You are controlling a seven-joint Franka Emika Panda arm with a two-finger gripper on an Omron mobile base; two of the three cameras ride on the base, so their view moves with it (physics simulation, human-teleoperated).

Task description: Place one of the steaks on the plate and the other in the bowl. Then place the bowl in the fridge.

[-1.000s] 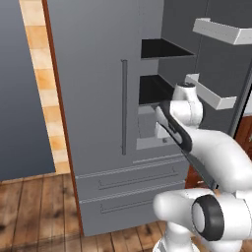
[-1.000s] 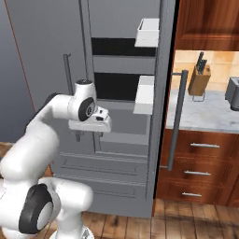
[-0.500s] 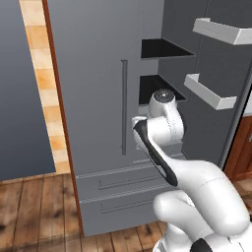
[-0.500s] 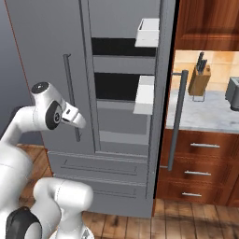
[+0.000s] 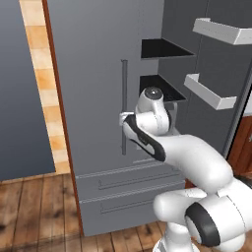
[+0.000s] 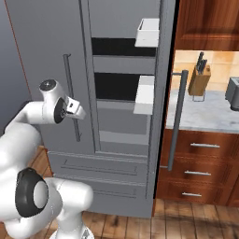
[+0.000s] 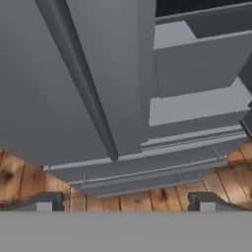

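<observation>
You are facing the fridge [image 6: 121, 93], with its right door swung wide open and its left door shut. Inside, you can see two black shelves [image 5: 162, 49] one above the other, and below them a grey drawer compartment [image 7: 197, 64]. Two white door bins [image 6: 148, 32] hang on the open door, one high and one lower. The open door's long bar handle [image 6: 176, 119] stands between the fridge and the table [image 6: 205, 112] to the right. On that table sits a wooden knife block [image 6: 201, 77] with dark handles, and a grey appliance [image 6: 232, 93] shows at the frame's edge. Brown drawers [image 6: 200, 163] with metal pulls lie under the table, and a wood plank floor [image 5: 34, 211] runs below everything.

No steak or bowl can be made out on the shelves from these angles.

The closed left door's vertical handle [image 5: 124, 106] stands right in front of your gripper [image 6: 77, 112]. The arm rises from the base, bends at the elbow and holds the hand at mid-door height, just beside that handle. The hand tilts downward, looking along the door toward the lower drawer fronts [image 7: 147, 172] and the floor. The jaws are released, spread wide, with nothing between them.
</observation>
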